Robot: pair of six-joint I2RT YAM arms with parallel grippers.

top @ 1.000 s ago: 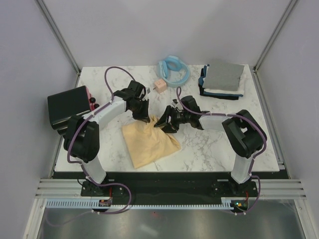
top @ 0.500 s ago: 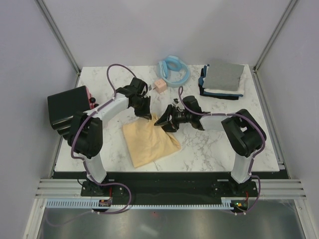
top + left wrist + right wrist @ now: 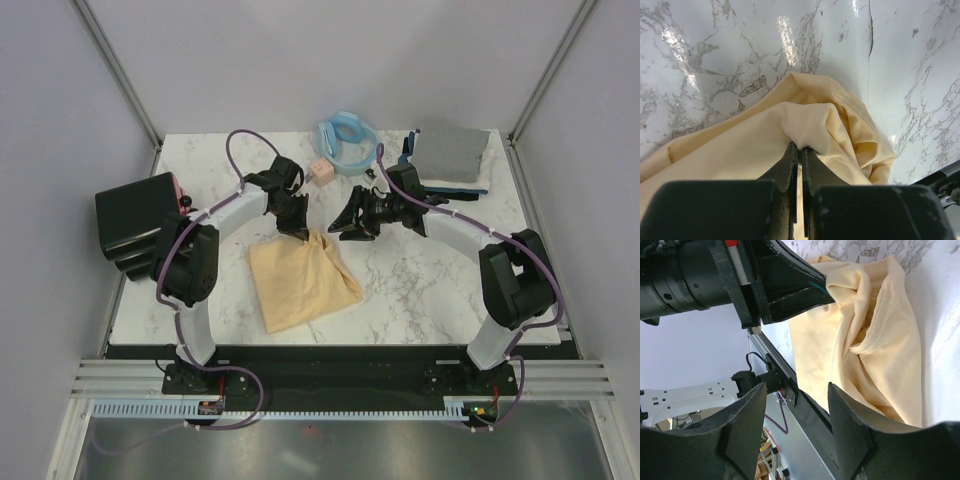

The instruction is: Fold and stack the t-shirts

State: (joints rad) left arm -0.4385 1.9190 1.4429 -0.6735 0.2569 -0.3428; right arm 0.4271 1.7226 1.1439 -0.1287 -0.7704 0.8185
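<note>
A pale yellow-cream t-shirt lies crumpled on the marble table, left of centre. My left gripper is shut on a pinch of cloth at its far corner. In the left wrist view the shirt bunches up into the left gripper. My right gripper hangs open just right of that corner, with nothing in it. In the right wrist view the right gripper stands apart from the shirt. Folded t-shirts are stacked at the back right, with grey on top, then white and navy.
A light blue ring and a small pink cube sit at the back centre. A black box with a pink-red side overhangs the table's left edge. Metal frame posts stand at the rear corners.
My right gripper has pulled back and to the right, off the shirt's far corner, its jaws narrowing a little. The left gripper has shifted slightly right, still holding the cloth.
</note>
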